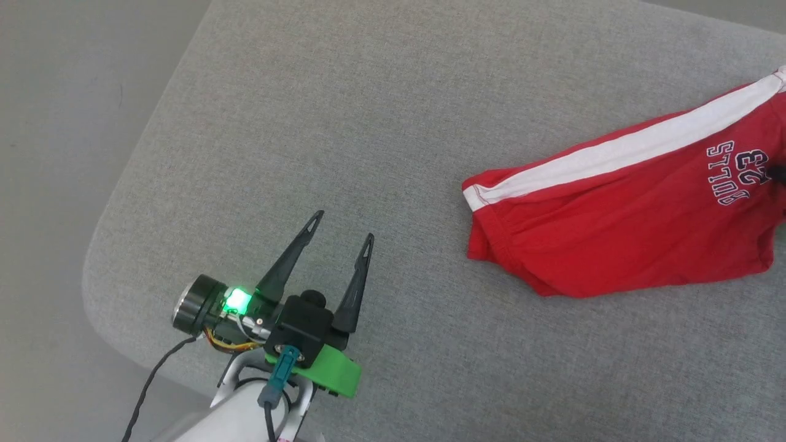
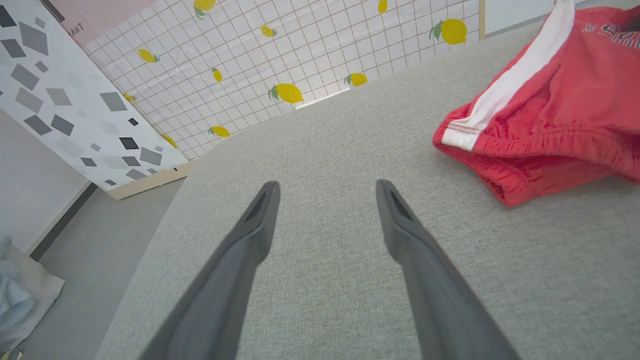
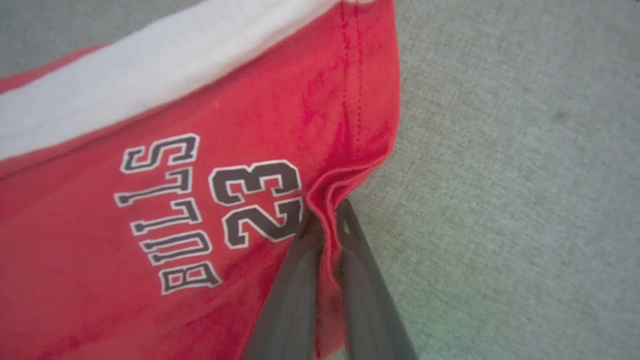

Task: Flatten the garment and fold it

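The garment (image 1: 620,221) is a pair of red shorts with a white side stripe and "BULLS 23" lettering, lying on the grey cushion at the right of the head view. My right gripper (image 3: 327,220) is shut on a pinched fold of the garment (image 3: 200,200) at the hem beside the "23". Far to the left of the shorts, my left gripper (image 1: 341,226) hovers open over bare cushion with nothing between its fingers. In the left wrist view the left gripper (image 2: 327,192) points past the garment's waistband (image 2: 540,130) at upper right.
The grey fabric cushion (image 1: 381,123) has a rounded corner at the left, with grey floor (image 1: 61,123) beyond it. Behind the cushion stand a lemon-patterned tiled panel (image 2: 300,50) and a grey-speckled board (image 2: 75,100).
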{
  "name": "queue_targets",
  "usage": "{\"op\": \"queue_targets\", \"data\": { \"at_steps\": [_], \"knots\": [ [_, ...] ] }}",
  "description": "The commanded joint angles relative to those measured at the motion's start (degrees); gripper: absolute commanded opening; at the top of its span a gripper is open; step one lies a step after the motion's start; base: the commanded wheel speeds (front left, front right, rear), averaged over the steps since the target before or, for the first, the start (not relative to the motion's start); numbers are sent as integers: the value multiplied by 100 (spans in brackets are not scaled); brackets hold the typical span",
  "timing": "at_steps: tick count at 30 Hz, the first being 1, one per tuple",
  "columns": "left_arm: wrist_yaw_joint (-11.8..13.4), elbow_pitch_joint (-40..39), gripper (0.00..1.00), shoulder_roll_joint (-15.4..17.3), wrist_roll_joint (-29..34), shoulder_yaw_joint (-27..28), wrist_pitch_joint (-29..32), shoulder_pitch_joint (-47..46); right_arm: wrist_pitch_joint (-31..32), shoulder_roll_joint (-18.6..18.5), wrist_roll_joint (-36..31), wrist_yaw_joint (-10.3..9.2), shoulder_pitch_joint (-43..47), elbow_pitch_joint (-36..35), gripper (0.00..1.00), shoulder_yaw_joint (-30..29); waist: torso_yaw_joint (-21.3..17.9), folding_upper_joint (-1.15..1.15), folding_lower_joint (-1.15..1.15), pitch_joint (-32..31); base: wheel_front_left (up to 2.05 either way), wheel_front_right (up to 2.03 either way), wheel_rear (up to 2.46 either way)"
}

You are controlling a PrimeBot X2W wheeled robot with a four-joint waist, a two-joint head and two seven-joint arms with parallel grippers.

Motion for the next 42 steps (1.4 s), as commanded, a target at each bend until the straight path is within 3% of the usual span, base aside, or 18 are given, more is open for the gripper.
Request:
{"op": "queue_targets", "data": {
  "at_steps": [1, 16, 22, 28, 35, 42],
  "knots": [
    [-9, 44, 100, -27, -50, 32, -44, -37, 39, 158, -14, -6, 387, 73, 0, 72, -31, 0, 0, -56, 0, 0, 0],
    [-84, 248, 100, -68, -247, -23, 23, 13, -825, 50, 0, -6, 1011, -13, 0, -858, -288, 0, 0, -683, 0, 0, 0],
    [-75, 297, 100, -35, -320, -47, 58, 112, -917, -13, -97, -6, 1654, 142, 0, -1586, -426, 0, 0, -923, 0, 0, 0],
    [-79, 340, 100, -41, -382, -81, 111, 157, -985, 236, -363, -6, 2275, 204, 0, -2714, -510, 0, 0, -1147, 0, 0, 0],
    [-94, 392, 100, -78, -431, -130, 151, 169, -942, 680, -615, -6, 2674, -597, 0, -3265, -565, 0, 0, -1305, 0, 0, 0],
    [-109, 436, 100, -5, -502, -160, 223, 246, -577, 1146, -625, -6, 2718, -1855, 0, -3220, -561, 0, 0, -1540, 0, 0, 0]
  ]
}}
